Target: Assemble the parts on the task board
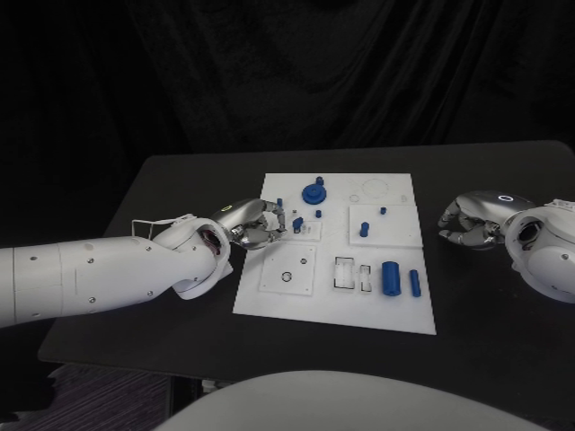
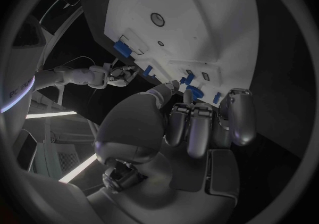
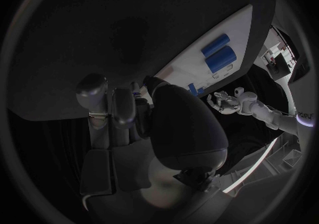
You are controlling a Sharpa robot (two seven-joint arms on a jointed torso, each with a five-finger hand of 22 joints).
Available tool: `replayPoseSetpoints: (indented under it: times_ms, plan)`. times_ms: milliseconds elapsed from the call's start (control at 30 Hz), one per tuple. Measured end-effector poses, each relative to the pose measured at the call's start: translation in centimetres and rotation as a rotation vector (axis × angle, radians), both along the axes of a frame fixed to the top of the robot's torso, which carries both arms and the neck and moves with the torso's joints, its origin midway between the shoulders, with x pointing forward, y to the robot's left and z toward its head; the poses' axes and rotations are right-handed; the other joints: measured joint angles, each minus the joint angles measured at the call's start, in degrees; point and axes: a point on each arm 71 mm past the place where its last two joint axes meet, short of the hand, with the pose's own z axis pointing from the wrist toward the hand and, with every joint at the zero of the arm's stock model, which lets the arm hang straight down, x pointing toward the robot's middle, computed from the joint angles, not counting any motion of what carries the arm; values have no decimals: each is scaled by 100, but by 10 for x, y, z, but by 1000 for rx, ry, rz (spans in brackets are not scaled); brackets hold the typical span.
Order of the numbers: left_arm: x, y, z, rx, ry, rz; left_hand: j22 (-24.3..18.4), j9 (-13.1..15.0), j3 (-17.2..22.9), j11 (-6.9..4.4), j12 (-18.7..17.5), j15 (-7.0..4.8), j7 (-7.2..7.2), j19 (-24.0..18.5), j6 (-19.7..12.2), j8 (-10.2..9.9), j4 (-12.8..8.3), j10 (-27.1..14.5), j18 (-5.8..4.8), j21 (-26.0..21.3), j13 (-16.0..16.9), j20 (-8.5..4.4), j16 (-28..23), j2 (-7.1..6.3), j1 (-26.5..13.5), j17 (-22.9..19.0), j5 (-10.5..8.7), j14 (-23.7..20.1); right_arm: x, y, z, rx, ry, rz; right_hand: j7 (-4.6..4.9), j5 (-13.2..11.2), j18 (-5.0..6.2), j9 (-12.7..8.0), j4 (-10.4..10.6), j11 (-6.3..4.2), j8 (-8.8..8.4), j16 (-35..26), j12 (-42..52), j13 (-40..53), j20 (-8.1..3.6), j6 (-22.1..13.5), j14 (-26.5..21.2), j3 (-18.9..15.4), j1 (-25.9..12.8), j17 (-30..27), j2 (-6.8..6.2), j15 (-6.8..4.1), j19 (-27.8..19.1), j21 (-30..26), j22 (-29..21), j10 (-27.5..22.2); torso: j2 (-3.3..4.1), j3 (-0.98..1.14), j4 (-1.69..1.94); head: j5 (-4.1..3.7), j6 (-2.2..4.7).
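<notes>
Reaching over the task board (image 1: 334, 310) from its left edge, my left hand (image 1: 252, 222) hovers near a small blue part (image 1: 296, 224). My right hand (image 1: 473, 220), fingers curled on nothing, waits off the right edge. Beyond stands the blue round knob (image 1: 314, 193), not blocking me.

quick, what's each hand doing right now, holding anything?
Left hand: at the task board's left edge, fingers by a small blue part; grip cannot be told.
Right hand: off the board, fingers curled, apparently empty.
</notes>
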Motion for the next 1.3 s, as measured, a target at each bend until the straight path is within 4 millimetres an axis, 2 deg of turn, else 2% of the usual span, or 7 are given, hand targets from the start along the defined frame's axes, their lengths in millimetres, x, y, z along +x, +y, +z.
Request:
replayPoseSetpoints:
  times_ms: [267,600,733,967,1033,1100,1300]
  plan:
    - [-5,-1,-16,-151,-82,16,0,-347,455,-13,93,0,-1,107,28,177,-48,13,0,159,0,-22,0,38,-436,0,-182,0,-1,-3,3,29,-38,-5,8,26,0,15,-16,0,46,95,25,-23,0,69,0,16,8,69,-41,0,0,98,-1,0,-40,7,29,-41,0]
    - [3,6,-20,-203,-150,40,0,-702,912,-39,178,-43,2,226,124,341,-445,40,-1,357,0,-60,0,20,-605,0,736,0,-3,-5,11,114,-144,9,-1,134,0,39,-16,-12,95,443,246,-16,-11,184,0,16,-50,271,-100,0,175,569,-1,219,-57,7,28,-6,0]
    - [9,12,-23,-229,-170,43,0,-932,1429,-162,221,-106,-85,270,-118,442,529,23,-1,414,0,-104,0,116,-1636,0,-641,-1,-4,-6,12,143,-179,18,-1,134,0,39,-16,-31,95,493,265,-15,-11,184,0,16,-50,314,-100,0,175,630,-1,238,-57,5,32,29,0]
    - [22,21,-28,-289,-188,36,0,-1311,1694,-258,271,-190,-219,350,-252,602,1925,29,-1,600,0,-184,0,-255,-2276,0,-1027,-4,-6,-8,10,167,-206,29,-1,134,0,38,-16,-31,95,493,265,-15,-31,184,0,16,-50,313,-100,0,196,667,-2,238,-55,5,27,81,0]
    - [25,22,-28,-305,-192,31,0,-1407,1599,-266,271,-197,-219,379,-252,663,1881,20,-3,605,0,-214,0,-337,-2052,0,-320,-11,-6,-9,10,170,-210,31,-1,134,0,38,-16,-31,95,493,265,-15,-31,184,0,16,-50,313,-100,0,196,667,-2,238,-55,6,25,75,0]
    - [27,22,-29,-317,-194,25,0,-1503,948,-286,271,-236,-231,367,-239,769,1839,39,-97,666,0,-227,0,-404,-1361,0,1364,-5,-7,-10,9,172,-211,30,-1,134,0,38,-16,-31,95,493,265,-15,-31,184,0,16,-50,313,-99,0,196,667,-2,238,-56,7,24,58,0]
    - [29,16,-30,-330,-199,11,0,-1819,193,-296,350,-248,-200,367,-220,939,1528,28,-96,763,0,-227,0,-309,209,0,941,-1,-7,-13,6,170,-209,28,-1,134,0,38,-16,-31,95,493,264,-15,-31,184,0,16,-50,313,-99,-1,196,667,-2,238,-71,6,34,9,0]
